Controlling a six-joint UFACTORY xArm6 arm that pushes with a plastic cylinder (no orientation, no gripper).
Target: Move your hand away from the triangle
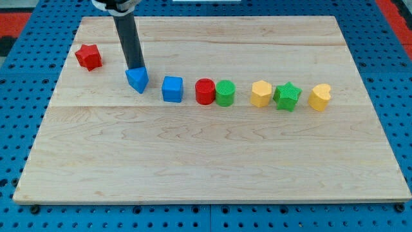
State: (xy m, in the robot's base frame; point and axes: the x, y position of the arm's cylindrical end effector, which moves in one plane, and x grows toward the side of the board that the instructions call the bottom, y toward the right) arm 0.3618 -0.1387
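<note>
Item: wooden board [212,154], pale planks, on blue pegboard surface [19,96].

Rod: dark, straight, enters from view's top, leans slightly. My tip [136,67] sits at top edge of blue triangle [137,79], touching or just shy of it; can't tell which. No jaws on this rig, so nothing grasped, tip bare.

Blocks, approx. one row across board's upper half, view's left to right:
- red star [89,57]: upper left, apart from row, near board's left edge.
- blue triangle: directly under tip, toward view's left.
- blue cube [172,89]: just right of triangle, small gap.
- red cylinder [205,91] and green cylinder [225,93]: side by side, touching.
- yellow hexagon-ish block [261,93]: near green star [287,96], v. close or touching.
- yellow heart [320,97]: rightmost, slightly apart.
</note>
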